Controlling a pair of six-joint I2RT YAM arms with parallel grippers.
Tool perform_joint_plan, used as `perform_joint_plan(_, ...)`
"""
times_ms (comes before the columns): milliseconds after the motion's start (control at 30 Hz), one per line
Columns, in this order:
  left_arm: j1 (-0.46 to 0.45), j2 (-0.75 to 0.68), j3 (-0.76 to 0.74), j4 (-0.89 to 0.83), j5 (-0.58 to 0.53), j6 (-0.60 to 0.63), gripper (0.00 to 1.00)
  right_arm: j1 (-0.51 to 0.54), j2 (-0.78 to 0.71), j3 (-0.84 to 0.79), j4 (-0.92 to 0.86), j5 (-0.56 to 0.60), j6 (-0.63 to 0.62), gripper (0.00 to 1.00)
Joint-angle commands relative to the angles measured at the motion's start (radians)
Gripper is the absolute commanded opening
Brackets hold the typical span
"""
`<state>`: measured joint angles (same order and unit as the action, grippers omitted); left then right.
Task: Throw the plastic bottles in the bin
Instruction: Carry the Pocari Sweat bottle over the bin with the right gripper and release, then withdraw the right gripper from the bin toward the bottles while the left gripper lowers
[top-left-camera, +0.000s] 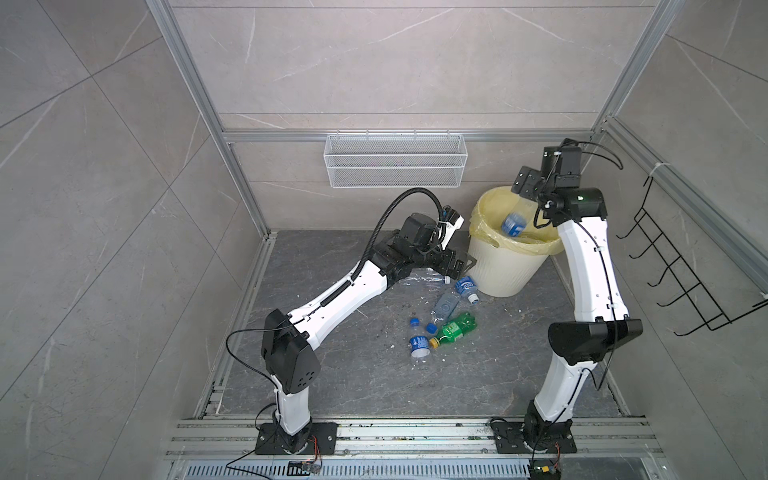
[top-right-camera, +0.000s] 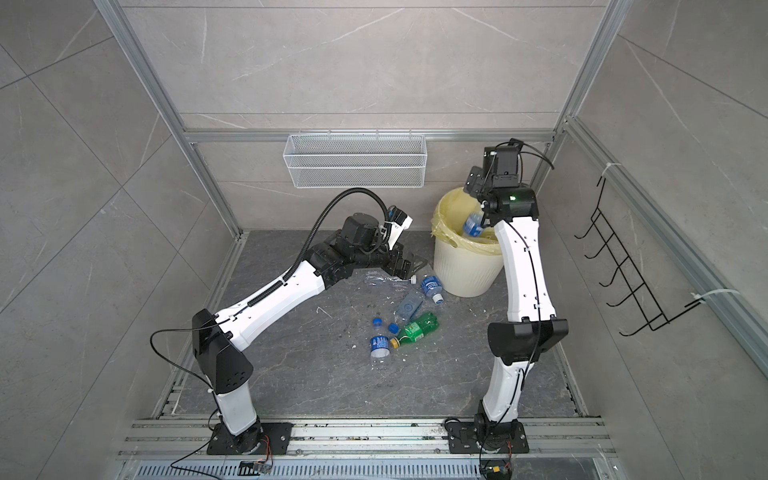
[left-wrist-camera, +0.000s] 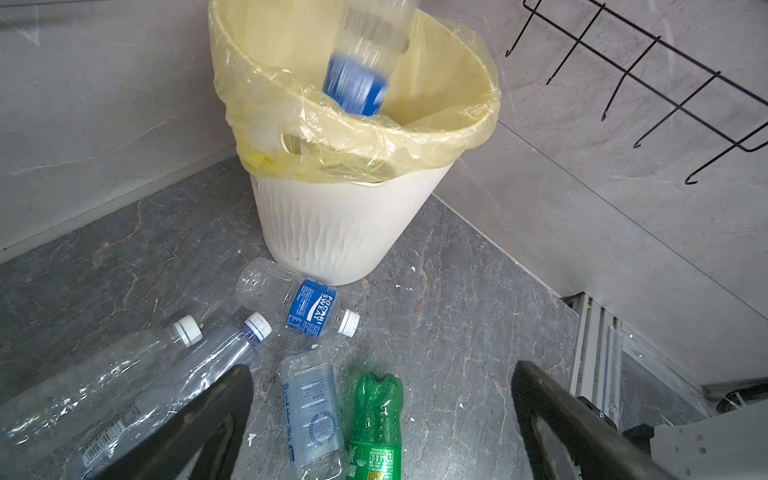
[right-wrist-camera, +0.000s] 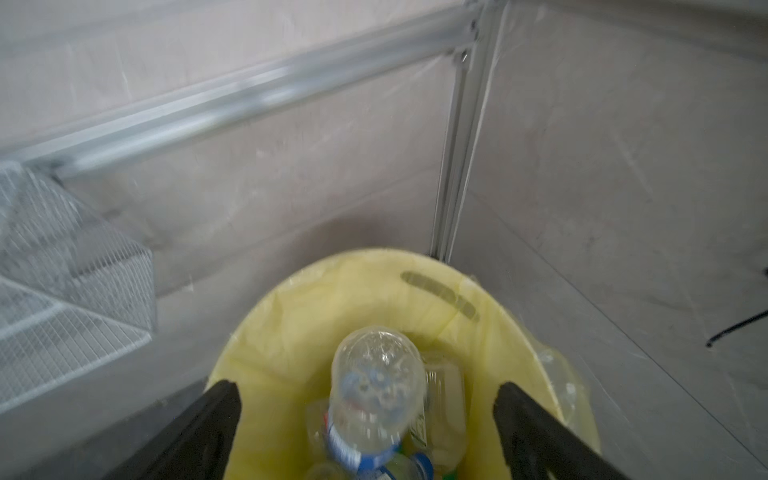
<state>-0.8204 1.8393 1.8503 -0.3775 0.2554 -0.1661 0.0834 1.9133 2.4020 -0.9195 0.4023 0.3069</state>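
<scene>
Grey marbled tabletop (top-left-camera: 353, 374), tiled walls (top-left-camera: 395, 62); you've loose bottles (top-left-camera: 455, 328) beside the bin (top-left-camera: 505, 270). Right end effector (right-wrist-camera: 365, 388) gapes above it, a blurred bottle (top-left-camera: 514, 224) in the bin's mouth; left end effector (left-wrist-camera: 382, 368) gapes too.

So the bin (top-left-camera: 508, 272) sits back right on the floor (top-left-camera: 353, 386), one bottle (top-left-camera: 513, 224) in its mouth. The other bottles (top-left-camera: 466, 287) lie just front-left of it.

The bin (top-left-camera: 505, 272) stood at the far right corner of the floor (top-left-camera: 374, 382), with a blue-labelled bottle (top-left-camera: 514, 224) in its mouth below the right gripper (top-left-camera: 527, 189).
</scene>
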Motion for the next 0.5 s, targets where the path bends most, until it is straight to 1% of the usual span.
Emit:
perform_joint_plan(0, -0.002, -0.005, 0.017, 0.009, -0.025, 0.028, 1.0, 0.004, -0.136, -0.034, 0.004, -0.053, 0.008, 1.0)
perform_joint_plan(233, 0.02, -0.006, 0.001, 0.014, -0.077, 0.008, 1.0, 0.007, -0.271, -0.184, 0.019, -0.1, 0.019, 0.99)
perform_joint_plan(367, 0.066, 0.0, -0.009, 0.014, -0.092, -0.069, 1.0, 0.033, -0.348, -0.295, 0.05, -0.131, 0.031, 1.0)
perform_joint_plan(467, 0.115, 0.015, -0.007, -0.002, -0.063, -0.13, 1.0, 0.087, -0.387, -0.366, 0.065, -0.124, 0.031, 1.0)
